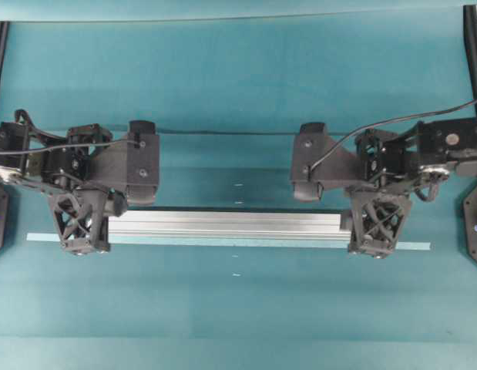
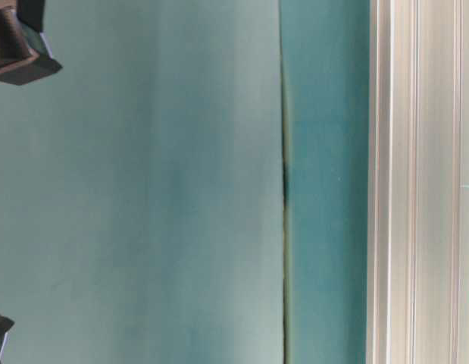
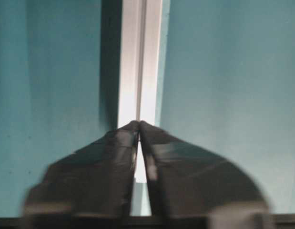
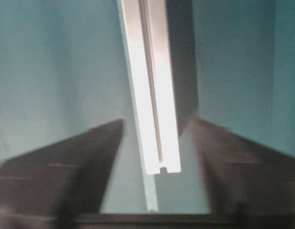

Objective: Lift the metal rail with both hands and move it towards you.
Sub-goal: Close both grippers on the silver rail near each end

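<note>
On the teal table [image 1: 238, 69], the metal rail [image 1: 223, 223] lies left-to-right.

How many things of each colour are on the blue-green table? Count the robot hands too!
Black: 2, the left gripper and the right gripper
Silver: 1, the metal rail
Pale teal: 1, the thin tape strip lying flat along the rail
Total: 4
</note>
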Action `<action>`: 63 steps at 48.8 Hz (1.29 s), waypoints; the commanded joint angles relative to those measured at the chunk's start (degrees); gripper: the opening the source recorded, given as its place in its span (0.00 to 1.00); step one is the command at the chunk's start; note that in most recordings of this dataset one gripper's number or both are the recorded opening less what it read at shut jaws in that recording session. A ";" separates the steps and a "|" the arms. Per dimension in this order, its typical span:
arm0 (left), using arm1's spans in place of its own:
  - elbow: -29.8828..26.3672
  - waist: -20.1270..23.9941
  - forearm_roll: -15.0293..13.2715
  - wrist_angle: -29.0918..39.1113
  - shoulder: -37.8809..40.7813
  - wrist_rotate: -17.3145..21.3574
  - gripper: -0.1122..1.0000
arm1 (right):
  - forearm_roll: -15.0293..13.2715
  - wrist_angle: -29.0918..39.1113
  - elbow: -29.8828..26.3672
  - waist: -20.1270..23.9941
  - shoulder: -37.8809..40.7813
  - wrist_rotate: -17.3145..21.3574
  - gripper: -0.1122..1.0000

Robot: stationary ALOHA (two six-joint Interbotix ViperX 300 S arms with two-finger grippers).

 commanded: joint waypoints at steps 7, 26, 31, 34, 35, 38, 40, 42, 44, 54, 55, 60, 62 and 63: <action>0.97 -1.41 0.18 -1.23 0.97 0.18 0.74 | -1.32 -4.48 1.14 2.90 1.41 0.18 1.00; 5.45 -1.49 0.53 -8.35 5.89 -0.35 0.98 | -2.37 -9.84 5.01 3.34 3.78 0.44 1.00; 5.63 -1.49 0.53 -9.67 7.56 -0.35 0.98 | -2.72 -12.22 5.89 3.34 4.75 0.44 1.00; 5.71 -1.49 0.53 -10.63 8.79 -0.35 0.98 | -2.72 -13.54 6.59 3.25 5.27 0.35 1.00; 5.80 -1.49 0.53 -10.90 9.14 -0.35 0.98 | -2.72 -13.97 6.68 3.25 5.45 0.35 1.00; 5.98 -1.49 0.53 -12.04 10.37 -0.26 0.98 | -2.90 -15.21 7.29 3.16 5.89 0.35 1.00; 6.33 -1.41 0.53 -13.18 11.07 0.18 0.98 | -3.16 -16.35 7.73 2.99 6.15 0.35 1.00; 6.68 -1.23 0.53 -14.50 11.87 0.18 0.98 | -3.52 -17.31 8.17 2.90 6.50 0.35 1.00; 6.94 -0.97 0.53 -16.00 12.48 0.18 0.98 | -3.87 -18.63 8.79 2.72 7.03 0.35 1.00; 8.26 0.09 0.53 -21.01 15.47 0.44 0.98 | -3.87 -22.59 10.72 2.20 9.58 0.00 1.00; 8.26 0.26 0.53 -21.18 15.73 0.44 0.98 | -3.87 -23.03 10.90 2.20 9.93 0.00 1.00; 8.44 0.53 0.53 -21.80 16.52 0.44 0.98 | -3.87 -25.05 11.60 2.20 11.25 0.00 1.00; 8.44 0.44 0.53 -21.88 16.79 0.44 0.98 | -3.87 -25.93 11.87 2.20 11.87 0.00 1.00; 8.44 0.44 0.53 -21.97 16.79 0.35 0.98 | -3.87 -26.19 11.87 2.11 11.95 0.00 1.00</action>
